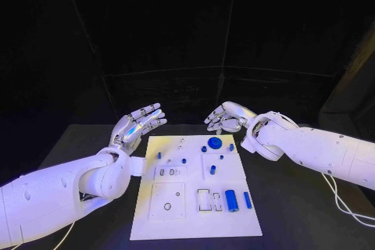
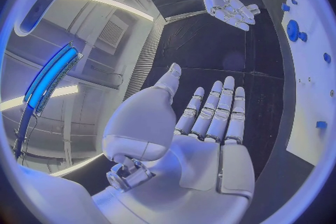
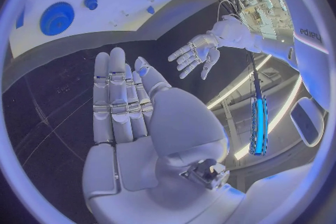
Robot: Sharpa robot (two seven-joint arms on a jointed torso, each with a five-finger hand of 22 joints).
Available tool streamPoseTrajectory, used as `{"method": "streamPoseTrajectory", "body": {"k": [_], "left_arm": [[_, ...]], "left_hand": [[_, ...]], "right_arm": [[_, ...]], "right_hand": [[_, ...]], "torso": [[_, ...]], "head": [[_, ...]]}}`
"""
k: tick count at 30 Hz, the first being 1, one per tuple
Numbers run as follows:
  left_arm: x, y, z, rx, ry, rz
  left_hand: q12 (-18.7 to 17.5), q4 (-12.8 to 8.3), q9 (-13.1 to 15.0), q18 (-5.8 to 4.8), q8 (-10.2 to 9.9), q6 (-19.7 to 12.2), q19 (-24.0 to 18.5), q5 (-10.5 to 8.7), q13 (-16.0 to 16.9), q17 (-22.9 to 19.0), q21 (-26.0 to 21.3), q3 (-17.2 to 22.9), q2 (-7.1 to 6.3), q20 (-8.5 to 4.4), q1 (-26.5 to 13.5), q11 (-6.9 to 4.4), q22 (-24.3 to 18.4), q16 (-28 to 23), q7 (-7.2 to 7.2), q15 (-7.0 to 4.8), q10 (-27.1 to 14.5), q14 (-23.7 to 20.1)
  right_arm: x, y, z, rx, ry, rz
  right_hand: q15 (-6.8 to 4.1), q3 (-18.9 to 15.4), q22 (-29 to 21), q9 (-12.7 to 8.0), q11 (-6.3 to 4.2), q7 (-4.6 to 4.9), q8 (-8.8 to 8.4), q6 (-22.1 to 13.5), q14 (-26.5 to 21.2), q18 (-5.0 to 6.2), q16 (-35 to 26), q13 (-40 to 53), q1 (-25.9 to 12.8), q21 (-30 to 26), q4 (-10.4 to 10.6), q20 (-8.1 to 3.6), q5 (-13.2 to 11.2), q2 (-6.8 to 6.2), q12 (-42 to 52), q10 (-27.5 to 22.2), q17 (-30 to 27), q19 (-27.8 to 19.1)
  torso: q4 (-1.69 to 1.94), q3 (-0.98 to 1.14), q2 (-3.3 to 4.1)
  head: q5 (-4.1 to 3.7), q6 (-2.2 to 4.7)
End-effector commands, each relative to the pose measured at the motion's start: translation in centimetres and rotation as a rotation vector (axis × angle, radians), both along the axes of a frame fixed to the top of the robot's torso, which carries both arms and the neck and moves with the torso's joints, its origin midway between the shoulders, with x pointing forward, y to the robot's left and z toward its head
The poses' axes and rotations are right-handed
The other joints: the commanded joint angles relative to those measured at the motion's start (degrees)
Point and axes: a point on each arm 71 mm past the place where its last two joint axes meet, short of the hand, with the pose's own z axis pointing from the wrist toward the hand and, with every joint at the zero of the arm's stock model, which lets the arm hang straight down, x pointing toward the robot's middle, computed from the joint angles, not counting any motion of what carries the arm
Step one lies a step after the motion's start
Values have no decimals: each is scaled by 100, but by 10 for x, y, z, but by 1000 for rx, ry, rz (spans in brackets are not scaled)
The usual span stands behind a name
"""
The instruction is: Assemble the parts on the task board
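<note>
The white board (image 1: 195, 187) was laid flat in the middle of the black worktop (image 1: 304, 206). Small blue parts were scattered over it: a round gear (image 1: 215, 142) near the far edge, a large cylinder (image 1: 232, 200) and a slimmer bar (image 1: 247, 200) near the front right corner, and several small pegs (image 1: 212, 170) between them. The left hand (image 1: 137, 125) was held above the worktop just beyond the board's far left corner, its fingers (image 2: 210, 109) stretched out straight and apart, with nothing gripped. The right hand (image 1: 228, 117) was raised beyond the board's far edge, close to the gear but clear of it; its fingers (image 3: 115, 95) were seen extended side by side in the right wrist view, and nothing was held in it. No part was touched by either hand.
</note>
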Motion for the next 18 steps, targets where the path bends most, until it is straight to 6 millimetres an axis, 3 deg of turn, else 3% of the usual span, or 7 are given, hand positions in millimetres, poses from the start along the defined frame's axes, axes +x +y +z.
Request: {"method": "streamPoseTrajectory", "body": {"k": [1, 3, 7, 18], "left_arm": [[-3, -2, 8, -37, -91, -32], [-4, -3, 7, -37, -88, -45], [-6, -5, 6, -40, -82, -65], [-9, -8, 5, -38, -68, -78]], "left_hand": [[97, -118, 26, 114, 98, 330, 348, 24, 5, 11, 170, -2, -1, 1, 93, -31, 77, 95, 676, -36, 151, 138], [174, -195, 49, 163, 190, 622, 506, 14, 5, 17, 269, -8, 7, -7, 128, -63, 113, 172, 661, -75, 273, 254], [202, -235, 54, 176, 230, 756, 571, 15, -2, 13, 311, -18, 18, -4, 132, -75, 126, 202, 651, -95, 320, 300], [205, -271, 41, 191, 236, 777, 671, 14, -16, -8, 373, -29, 48, -4, 123, -74, 146, 203, 657, -102, 315, 295]], "right_arm": [[1, 4, -6, -255, -26, -9], [2, 7, -7, -310, -29, -11], [3, 11, -9, -387, -33, -9], [7, 17, -14, -497, -8, 5]], "right_hand": [[-63, 23, 176, -3, -47, -33, -35, 55, 317, 67, 233, 7, -117, 301, 7, -45, -37, -66, -57, 75, 168, 119], [-59, 0, 238, -10, -36, -16, -83, 12, 363, 61, 340, 5, -222, 403, 25, -49, -60, -110, -103, 42, 260, 127], [-62, -36, 347, 0, -37, -16, -126, -22, 346, 62, 632, 18, -346, 584, 26, -42, -89, -179, -142, 18, 485, 132], [-26, -58, 636, -5, 33, -6, -196, -143, 239, 65, 1363, 2, -451, 1051, 31, -17, -49, -255, -177, -433, 1095, 61]], "torso": [[55, -14, 145], [66, -13, 175], [69, -12, 243], [69, -23, 349]], "head": [[-48, -2], [-55, 2], [-54, 24], [-76, 57]]}}
